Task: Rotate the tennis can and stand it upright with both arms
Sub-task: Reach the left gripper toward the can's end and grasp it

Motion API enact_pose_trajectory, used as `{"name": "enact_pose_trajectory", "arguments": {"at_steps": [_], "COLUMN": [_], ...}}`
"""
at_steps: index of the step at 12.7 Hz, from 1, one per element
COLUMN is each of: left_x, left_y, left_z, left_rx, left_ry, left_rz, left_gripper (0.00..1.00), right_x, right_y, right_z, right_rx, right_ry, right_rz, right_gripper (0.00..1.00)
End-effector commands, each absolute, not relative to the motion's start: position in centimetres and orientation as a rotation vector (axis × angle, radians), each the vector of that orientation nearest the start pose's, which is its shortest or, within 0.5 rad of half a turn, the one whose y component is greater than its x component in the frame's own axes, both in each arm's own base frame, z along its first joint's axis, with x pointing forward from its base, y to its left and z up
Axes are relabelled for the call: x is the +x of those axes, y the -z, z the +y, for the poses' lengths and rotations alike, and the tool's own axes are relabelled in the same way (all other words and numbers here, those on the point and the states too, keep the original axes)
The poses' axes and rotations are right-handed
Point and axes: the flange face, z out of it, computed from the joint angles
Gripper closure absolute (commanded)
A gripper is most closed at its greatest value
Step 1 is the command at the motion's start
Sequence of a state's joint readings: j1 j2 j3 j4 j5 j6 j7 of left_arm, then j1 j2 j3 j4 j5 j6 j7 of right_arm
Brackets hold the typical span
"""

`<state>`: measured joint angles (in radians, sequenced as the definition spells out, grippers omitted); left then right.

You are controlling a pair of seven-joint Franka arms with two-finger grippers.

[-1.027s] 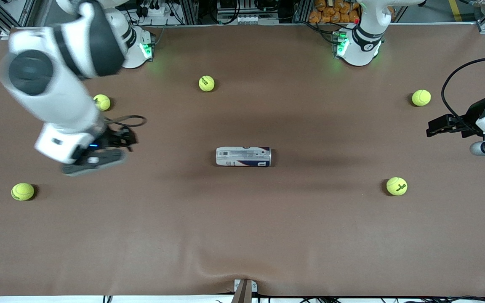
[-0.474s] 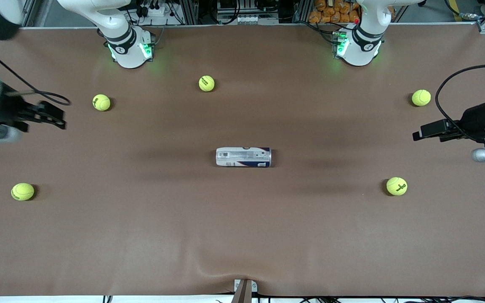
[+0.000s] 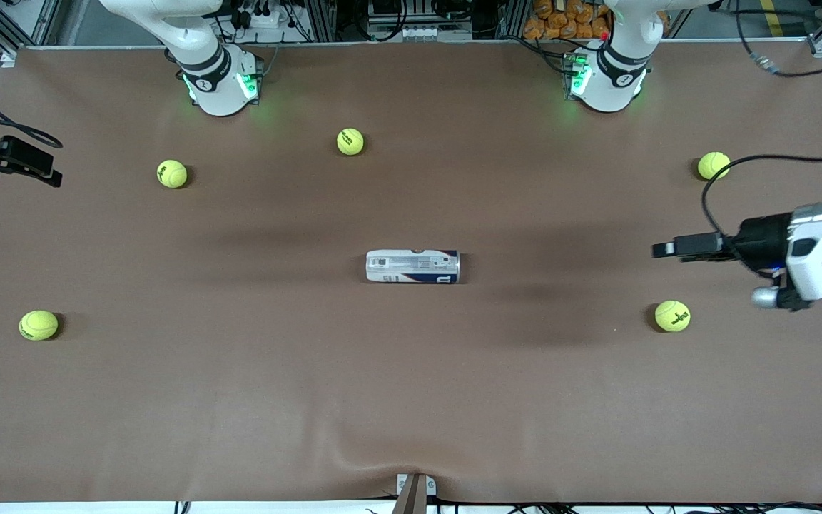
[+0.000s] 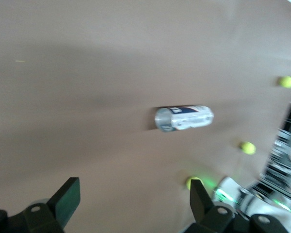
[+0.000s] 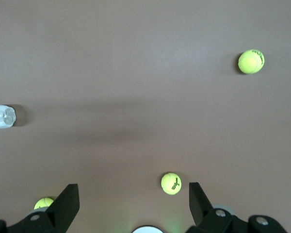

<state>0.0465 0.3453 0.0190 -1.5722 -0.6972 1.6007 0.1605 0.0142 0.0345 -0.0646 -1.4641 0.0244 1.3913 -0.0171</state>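
Can lies sideways mid-table, white-and-blue label print unreadable, well apart from both spread, empty hands: left hand over its table end, right hand over its edge.

White-and-navy tennis can, yellow-green balls, brown table.

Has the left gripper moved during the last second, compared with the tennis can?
Yes. The left gripper, open, has moved from the left arm's end of the table toward the tennis can, which lies where it was.
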Motion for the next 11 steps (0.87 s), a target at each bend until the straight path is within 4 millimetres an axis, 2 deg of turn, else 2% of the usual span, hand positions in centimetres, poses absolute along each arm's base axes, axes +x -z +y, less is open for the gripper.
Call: {"name": "enact_pose_trajectory", "arguments": {"at_steps": [1,4,5,8,10,11], "left_x": [64.6,65.5,65.6,65.6,64.8,64.0], "left_y": [-40.5,-36.5,-34.1,-27.8,-25.5,-24.5], "left_z": [-3.9,-5.2,-7.2,-9.0,-10.6,-11.6], "left_rx": [2.312,2.223,2.149,1.999,1.946,1.929], "left_ry": [0.299,0.262,0.274,0.263,0.291,0.307], "left_rz": [-0.021,-0.087,-0.095,-0.118,-0.112,-0.115], "left_gripper": [0.00,0.00,0.00,0.00,0.00,0.00], "right_x": [52.8,52.1,52.1,52.4,52.9,53.1], "right_y": [-65.2,-65.6,-65.8,-66.9,-67.2,-67.1], "right_z": [-3.2,-3.2,-2.9,-3.8,-4.1,-4.5], "right_rx": [-3.082,-3.077,-3.078,-3.079,-3.087,-3.088], "right_ry": [-0.179,-0.211,-0.203,-0.128,-0.070,-0.053], "right_rz": [0.083,0.225,0.237,0.228,0.112,0.107], "right_gripper": [0.00,0.00,0.00,0.00,0.00,0.00]}}
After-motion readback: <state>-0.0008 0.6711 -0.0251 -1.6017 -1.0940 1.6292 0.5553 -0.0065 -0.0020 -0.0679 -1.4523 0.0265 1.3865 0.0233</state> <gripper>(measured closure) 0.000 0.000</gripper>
